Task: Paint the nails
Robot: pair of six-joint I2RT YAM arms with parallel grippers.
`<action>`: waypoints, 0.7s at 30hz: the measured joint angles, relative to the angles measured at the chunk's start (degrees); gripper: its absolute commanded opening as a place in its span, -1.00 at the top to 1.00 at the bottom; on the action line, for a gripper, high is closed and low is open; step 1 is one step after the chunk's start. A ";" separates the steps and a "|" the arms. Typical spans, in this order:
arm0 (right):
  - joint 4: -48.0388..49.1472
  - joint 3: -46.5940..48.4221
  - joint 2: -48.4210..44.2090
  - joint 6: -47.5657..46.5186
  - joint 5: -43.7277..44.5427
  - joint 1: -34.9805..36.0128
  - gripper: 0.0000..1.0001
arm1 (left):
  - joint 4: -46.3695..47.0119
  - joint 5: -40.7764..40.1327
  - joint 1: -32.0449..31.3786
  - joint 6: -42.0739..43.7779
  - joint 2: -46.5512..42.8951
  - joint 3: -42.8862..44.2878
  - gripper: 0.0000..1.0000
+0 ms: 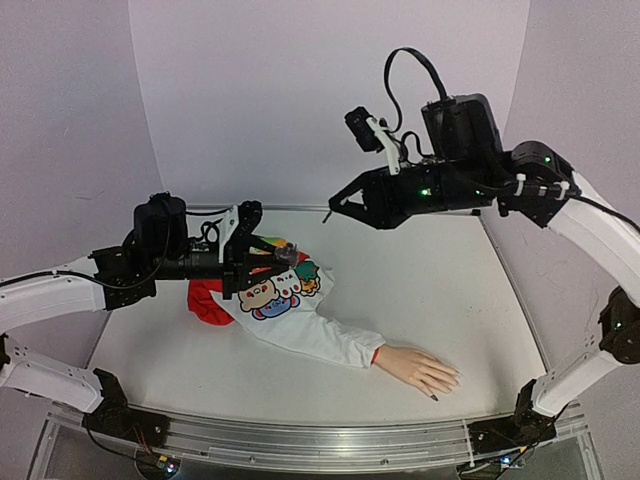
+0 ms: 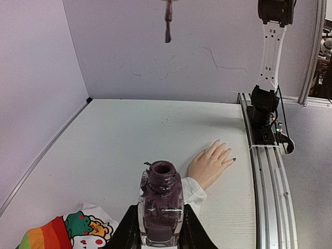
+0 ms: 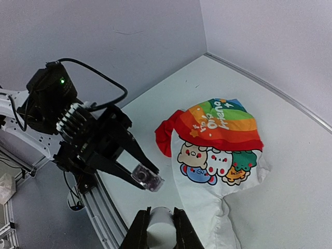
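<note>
The pale mannequin hand [image 1: 420,368] lies palm down at the front right, and one of its nails [image 1: 435,398] is dark. That dark nail [image 2: 234,160] shows on the hand [image 2: 210,165] in the left wrist view too. My left gripper [image 1: 285,260] is shut on a small clear bottle [image 2: 162,202], which is open and stained with dark purple polish, above a cartoon-print shirt [image 1: 275,295]. My right gripper [image 1: 335,205] hovers high at the back, shut on the pale cap [image 3: 162,224]. The cap's brush [image 2: 168,23] hangs down from it.
The white shirt sleeve [image 1: 330,340] runs from the shirt to the mannequin's wrist. A raised rim [image 1: 515,290] borders the table on the right. A metal rail [image 1: 300,440] runs along the near edge.
</note>
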 measured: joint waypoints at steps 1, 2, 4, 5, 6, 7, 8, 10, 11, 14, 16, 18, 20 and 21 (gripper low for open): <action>-0.07 1.27 1.28 0.02 -0.86 0.00 1.00 | -0.30 0.46 0.00 0.04 0.05 0.00 1.00; -0.06 2.47 2.57 0.04 -1.68 0.01 1.00 | -0.52 0.82 0.00 0.07 0.13 0.00 1.00; -0.20 4.19 4.78 0.04 -2.78 0.09 1.00 | -0.62 1.32 0.00 0.09 0.33 0.00 0.99; -0.29 4.70 5.75 0.07 -3.26 0.18 1.00 | -0.68 1.62 0.00 0.09 0.45 0.03 0.99; -0.62 5.18 6.66 0.07 -3.59 0.31 1.00 | -0.97 1.90 0.00 0.09 0.64 0.13 1.00; -0.88 5.42 7.28 0.07 -3.84 0.41 1.00 | -1.25 2.14 0.00 0.11 0.80 0.29 1.00; -1.16 5.57 7.81 0.09 -4.15 0.53 1.00 | -1.40 2.19 0.00 0.12 0.87 0.37 1.00; -1.60 5.80 8.60 0.09 -4.70 0.66 1.00 | -1.74 2.28 0.00 0.24 0.99 0.53 1.00; -1.79 5.94 8.82 0.10 -4.88 0.71 1.00 | -1.86 2.31 0.00 0.30 1.01 0.60 1.00; -2.11 6.22 9.14 0.11 -5.63 0.74 1.00 | -2.09 2.31 0.00 0.40 1.03 0.66 1.00; -2.43 6.42 9.18 0.09 -6.05 0.76 1.00 | -2.09 2.31 0.00 0.43 1.04 0.66 1.00; -3.01 6.84 9.32 0.09 -6.20 0.82 1.00 | -2.10 2.30 0.00 0.44 1.05 0.67 1.00; -3.34 7.24 9.59 0.09 -6.29 0.87 1.00 | -2.11 2.28 0.00 0.44 1.05 0.68 1.00; -3.44 7.38 9.76 0.09 -6.31 0.90 1.00 | -2.11 2.27 0.00 0.44 1.05 0.68 0.99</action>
